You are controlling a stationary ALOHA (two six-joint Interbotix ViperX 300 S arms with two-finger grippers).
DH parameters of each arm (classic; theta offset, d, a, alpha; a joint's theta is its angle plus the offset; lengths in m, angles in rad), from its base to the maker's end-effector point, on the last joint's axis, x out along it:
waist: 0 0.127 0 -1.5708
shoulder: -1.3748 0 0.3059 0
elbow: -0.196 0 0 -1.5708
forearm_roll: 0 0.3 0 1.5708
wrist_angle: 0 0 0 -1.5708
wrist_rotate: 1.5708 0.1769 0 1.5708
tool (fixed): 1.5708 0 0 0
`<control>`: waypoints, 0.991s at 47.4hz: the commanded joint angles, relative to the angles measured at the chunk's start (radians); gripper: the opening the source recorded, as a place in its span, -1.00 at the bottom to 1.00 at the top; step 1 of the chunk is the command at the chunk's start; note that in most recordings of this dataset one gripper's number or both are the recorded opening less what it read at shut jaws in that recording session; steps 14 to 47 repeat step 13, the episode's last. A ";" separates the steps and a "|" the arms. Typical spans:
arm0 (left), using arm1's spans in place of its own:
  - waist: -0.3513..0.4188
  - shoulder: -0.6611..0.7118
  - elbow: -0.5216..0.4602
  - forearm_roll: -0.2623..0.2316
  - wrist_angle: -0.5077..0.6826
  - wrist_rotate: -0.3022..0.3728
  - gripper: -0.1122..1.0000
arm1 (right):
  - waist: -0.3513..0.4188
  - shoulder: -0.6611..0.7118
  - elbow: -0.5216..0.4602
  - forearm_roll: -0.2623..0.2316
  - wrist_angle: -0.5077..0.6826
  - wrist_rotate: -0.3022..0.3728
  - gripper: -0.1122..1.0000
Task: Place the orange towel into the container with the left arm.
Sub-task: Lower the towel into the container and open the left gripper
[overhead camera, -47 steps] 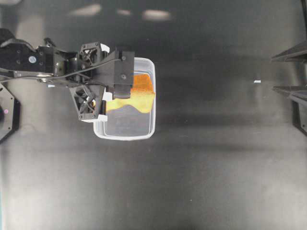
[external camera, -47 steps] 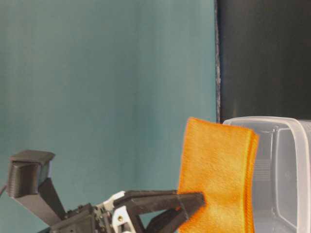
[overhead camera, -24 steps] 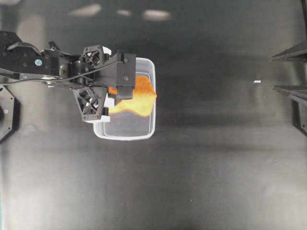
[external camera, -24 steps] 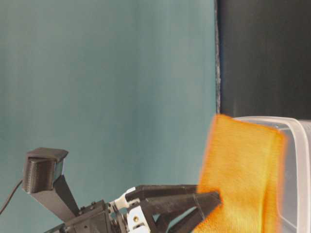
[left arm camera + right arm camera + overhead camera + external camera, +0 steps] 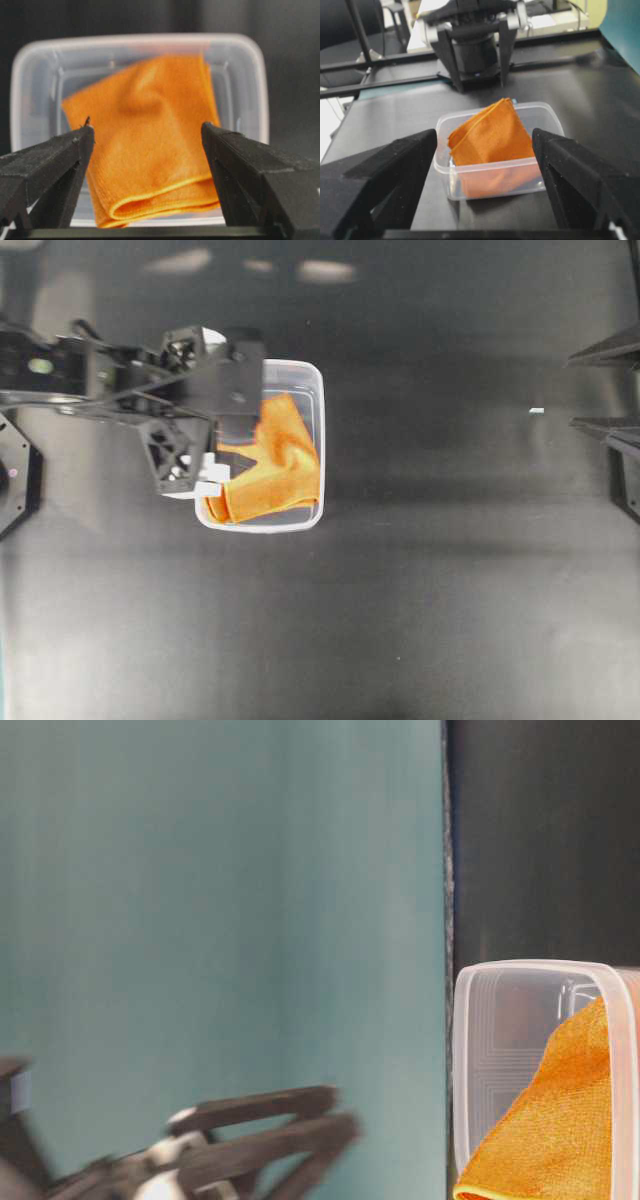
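Observation:
The orange towel (image 5: 275, 465) lies crumpled and folded inside the clear container (image 5: 322, 440), one corner leaning up against a wall. My left gripper (image 5: 232, 430) hangs over the tub's left edge, open, its fingers apart and touching nothing. In the left wrist view the towel (image 5: 150, 135) fills the container (image 5: 140, 40) beyond the spread fingertips (image 5: 85, 137). The table-level view has the left gripper (image 5: 335, 1115) blurred and left of the container (image 5: 500, 1020), with the towel (image 5: 560, 1120) inside. My right gripper (image 5: 485, 135) stands open far from the container (image 5: 495, 172), facing the towel (image 5: 492, 132).
A small white scrap (image 5: 536, 411) lies on the black table toward the right. The right gripper (image 5: 568, 393) rests at the right edge. A black mount (image 5: 15, 480) sits at the left edge. A teal wall (image 5: 220, 900) stands behind the table.
The left gripper went from shut on the towel to open. The towel dropped and settled into the container. The left arm drew back slightly to the left.

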 commanded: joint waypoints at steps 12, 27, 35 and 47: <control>-0.023 -0.334 0.063 0.003 -0.202 0.006 0.70 | 0.002 0.005 -0.008 0.003 -0.006 0.009 0.55; -0.023 -0.351 0.077 0.003 -0.218 0.008 0.70 | 0.002 0.005 -0.008 0.003 -0.006 0.009 0.55; -0.023 -0.351 0.077 0.003 -0.218 0.008 0.70 | 0.002 0.005 -0.008 0.003 -0.006 0.009 0.55; -0.023 -0.351 0.077 0.003 -0.218 0.008 0.70 | 0.002 0.005 -0.008 0.003 -0.006 0.009 0.55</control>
